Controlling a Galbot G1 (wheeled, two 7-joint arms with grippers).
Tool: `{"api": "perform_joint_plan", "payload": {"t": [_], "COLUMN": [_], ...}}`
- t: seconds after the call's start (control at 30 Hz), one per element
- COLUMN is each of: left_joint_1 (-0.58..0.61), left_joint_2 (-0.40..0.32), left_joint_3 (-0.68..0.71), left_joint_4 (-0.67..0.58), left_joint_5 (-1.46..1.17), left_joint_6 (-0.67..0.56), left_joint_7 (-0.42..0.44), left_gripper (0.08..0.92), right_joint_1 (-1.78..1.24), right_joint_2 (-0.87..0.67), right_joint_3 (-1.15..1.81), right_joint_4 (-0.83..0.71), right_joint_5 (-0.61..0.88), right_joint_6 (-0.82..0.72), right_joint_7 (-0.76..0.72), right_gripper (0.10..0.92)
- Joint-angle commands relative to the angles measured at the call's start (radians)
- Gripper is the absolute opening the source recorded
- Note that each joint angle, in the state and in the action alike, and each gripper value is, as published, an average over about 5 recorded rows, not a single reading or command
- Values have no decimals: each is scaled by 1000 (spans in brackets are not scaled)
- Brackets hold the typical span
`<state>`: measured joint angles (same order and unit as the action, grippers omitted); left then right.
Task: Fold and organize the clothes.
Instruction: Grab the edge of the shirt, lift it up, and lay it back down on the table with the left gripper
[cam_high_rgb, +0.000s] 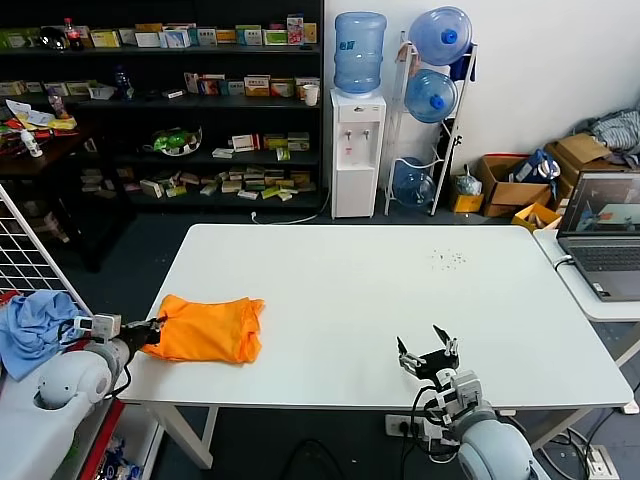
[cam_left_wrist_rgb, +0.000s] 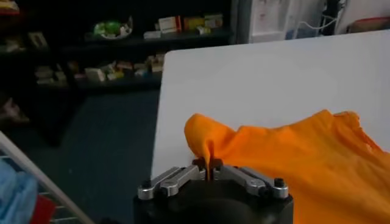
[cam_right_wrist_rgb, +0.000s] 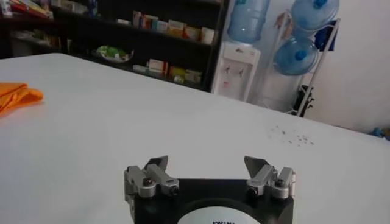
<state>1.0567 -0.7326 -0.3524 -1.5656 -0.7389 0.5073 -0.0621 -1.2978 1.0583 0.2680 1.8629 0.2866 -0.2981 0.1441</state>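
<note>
White table (cam_high_rgb: 380, 300) fills the room's middle, shelves behind. On the table's left part lies the folded orange T-shirt (cam_high_rgb: 208, 328). At the table's left edge, the left gripper (cam_high_rgb: 152, 331) pinches the shirt's edge; likely dragging it off next. Right gripper (cam_high_rgb: 428, 357) waits apart near the table's front edge. Some containers hold visible things.
</note>
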Motion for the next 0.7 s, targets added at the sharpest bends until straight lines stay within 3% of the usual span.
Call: {"api": "perform_joint_plan", "payload": {"t": [0.03, 0.3, 0.7], "left_joint_1": [-36, -60, -134], "left_joint_2": [216, 296, 286], "left_joint_3": [-42, -38, 31], "left_joint_4": [117, 107, 87], "left_joint_5": [306, 319, 321], "left_joint_6": [-56, -62, -46], "left_joint_7": [7, 14, 2], "left_gripper": [114, 114, 114], "right_joint_1": [39, 65, 58], "right_joint_2": [7, 23, 32], "right_joint_3": [-14, -32, -28], "right_joint_4": [-6, -28, -21], "right_joint_5": [5, 3, -19], "right_joint_6": [-2, 2, 9], "right_joint_7": [0, -2, -4], "right_gripper": [823, 823, 823]}}
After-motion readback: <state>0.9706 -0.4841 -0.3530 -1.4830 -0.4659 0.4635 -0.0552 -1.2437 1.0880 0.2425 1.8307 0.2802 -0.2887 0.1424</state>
